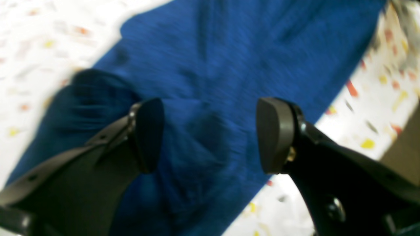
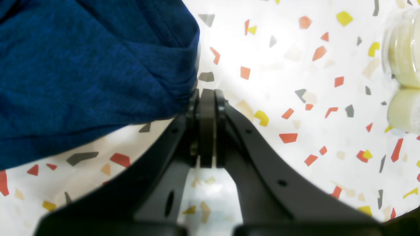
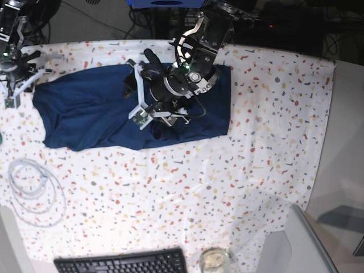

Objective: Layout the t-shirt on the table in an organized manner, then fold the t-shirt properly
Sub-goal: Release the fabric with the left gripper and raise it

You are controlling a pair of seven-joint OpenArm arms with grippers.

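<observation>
Base view: keyboard (image 3: 120, 263) and cable coil (image 3: 34, 190) lie below the t-shirt (image 3: 85, 114).

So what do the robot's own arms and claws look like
Both are black. The left claw has two flat, rounded dark pads on black arms with rivet holes and a brass-coloured screw. The right claw has the same black curved fingers. In the base view, the arms show black and silver joints, white brackets and black cables.

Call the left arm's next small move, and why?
Probably lower to the t-shirt, then close on it. The left gripper hangs open above the t-shirt, holding nothing, while the right gripper is shut at the shirt's edge on the table.
</observation>
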